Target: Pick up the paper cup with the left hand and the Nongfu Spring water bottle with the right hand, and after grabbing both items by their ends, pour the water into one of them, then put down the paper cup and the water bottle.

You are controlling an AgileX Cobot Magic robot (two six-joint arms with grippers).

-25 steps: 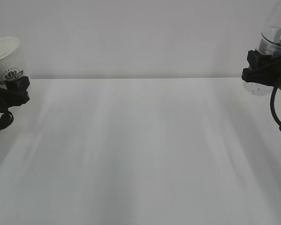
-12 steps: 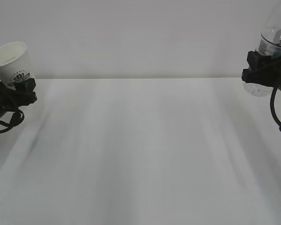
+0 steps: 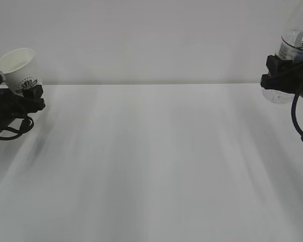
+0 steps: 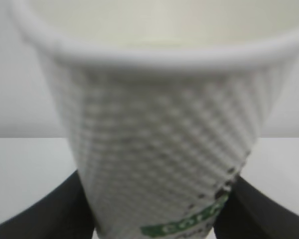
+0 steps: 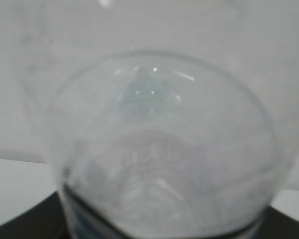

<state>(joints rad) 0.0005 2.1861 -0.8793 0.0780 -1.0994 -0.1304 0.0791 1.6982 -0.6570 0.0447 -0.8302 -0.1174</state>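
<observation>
The white paper cup [image 3: 19, 69] hangs above the table at the far left, its rim leaning a little to the left. My left gripper [image 3: 29, 96] is part open around its lower end. In the left wrist view the textured cup [image 4: 159, 129] fills the frame, with a black finger [image 4: 55, 214] on each side of its base. At the far right my right gripper [image 3: 283, 75] is shut on the lower end of the clear Nongfu Spring water bottle [image 3: 294, 35], held upright off the table. The bottle [image 5: 159, 149] blocks the right wrist view. I cannot make out the water.
The white table [image 3: 151, 161] stretches between the two arms in front of a plain white wall. A black cable [image 3: 297, 121] loops down from the right arm.
My left gripper has carried the cup to the right, toward the middle. The right gripper and the bottle have stayed still.
</observation>
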